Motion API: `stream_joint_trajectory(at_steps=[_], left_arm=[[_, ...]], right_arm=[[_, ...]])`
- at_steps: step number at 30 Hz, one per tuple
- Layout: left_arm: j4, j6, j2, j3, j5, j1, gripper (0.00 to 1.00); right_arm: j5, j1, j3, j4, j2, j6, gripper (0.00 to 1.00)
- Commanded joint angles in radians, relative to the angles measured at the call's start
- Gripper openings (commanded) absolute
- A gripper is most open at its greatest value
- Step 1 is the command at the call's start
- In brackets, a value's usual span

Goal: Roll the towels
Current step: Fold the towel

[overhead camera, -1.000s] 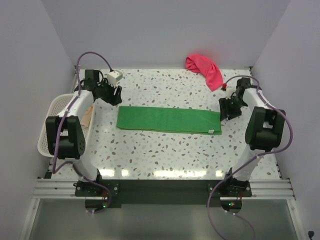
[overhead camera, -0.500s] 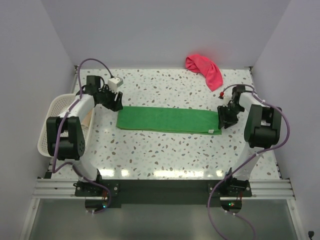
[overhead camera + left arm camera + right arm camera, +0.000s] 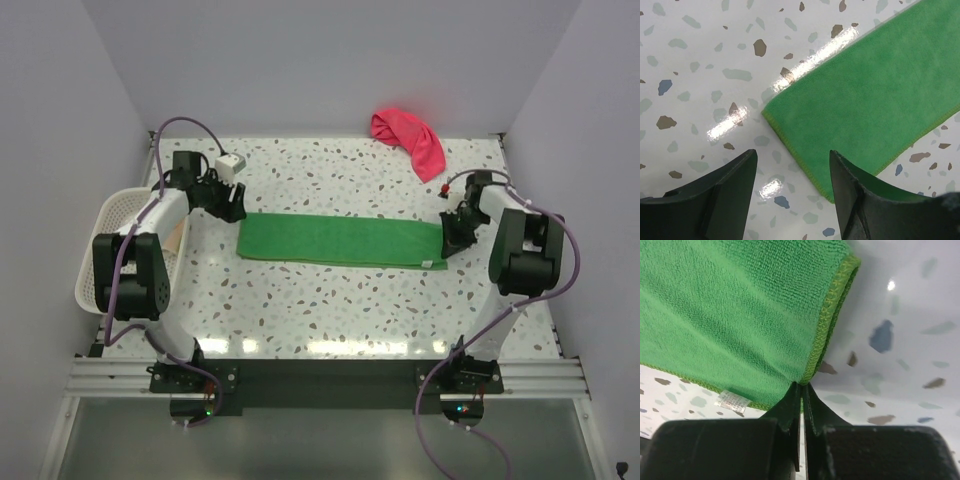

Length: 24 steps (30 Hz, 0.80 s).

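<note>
- The table has a glossy white top speckled with grey, brown and blue chips, which throws back bright glare streaks along its near edge.
- Plain pale walls close it in at the back and on both sides.
- The green towel lies flat as a long strip across the middle of the table, running left to right.
- The right gripper is pinched together on the hem at the strip's right end, which lifts there; a white label shows nearby.
- The left gripper stands with fingers apart over the strip's left end, holding nothing.
- The pink-red towel is bunched at the back edge, towards the right corner.
- The peach towel lies at the left edge, inside a white mesh basket.
</note>
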State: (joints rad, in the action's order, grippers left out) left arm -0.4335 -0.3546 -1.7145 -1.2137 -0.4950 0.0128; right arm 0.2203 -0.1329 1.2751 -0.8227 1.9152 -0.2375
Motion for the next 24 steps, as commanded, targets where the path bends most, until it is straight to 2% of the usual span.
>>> stream_joint_trajectory(at_steps=[1, 7, 10, 12, 13, 15, 16, 24], left_arm=[[0.026, 0.009, 0.038, -0.010, -0.028, 0.004, 0.65], [0.018, -0.003, 0.047, 0.005, -0.036, 0.003, 0.65], [0.013, -0.003, 0.046, 0.006, -0.039, 0.003, 0.66], [0.009, -0.003, 0.041, 0.005, -0.040, 0.003, 0.74], [0.006, -0.004, 0.039, 0.002, -0.040, 0.004, 0.82], [-0.002, -0.001, 0.032, -0.004, -0.043, 0.003, 0.89], [-0.004, 0.000, 0.030, -0.006, -0.043, 0.004, 1.00], [-0.025, 0.035, 0.026, -0.009, -0.074, 0.003, 1.00]], right_arm=[[-0.016, -0.080, 0.067, -0.047, -0.031, -0.068, 0.00], [0.004, -0.116, 0.206, -0.139, -0.036, -0.131, 0.00], [0.071, -0.109, 0.266, -0.194, -0.033, -0.128, 0.00], [0.124, -0.096, 0.282, -0.222, -0.041, -0.123, 0.00], [0.146, -0.087, 0.288, -0.228, -0.045, -0.123, 0.00], [0.184, -0.047, 0.279, -0.231, -0.056, -0.123, 0.00], [0.207, -0.012, 0.273, -0.233, -0.062, -0.125, 0.00], [0.277, 0.154, 0.265, -0.191, -0.016, -0.063, 0.00]])
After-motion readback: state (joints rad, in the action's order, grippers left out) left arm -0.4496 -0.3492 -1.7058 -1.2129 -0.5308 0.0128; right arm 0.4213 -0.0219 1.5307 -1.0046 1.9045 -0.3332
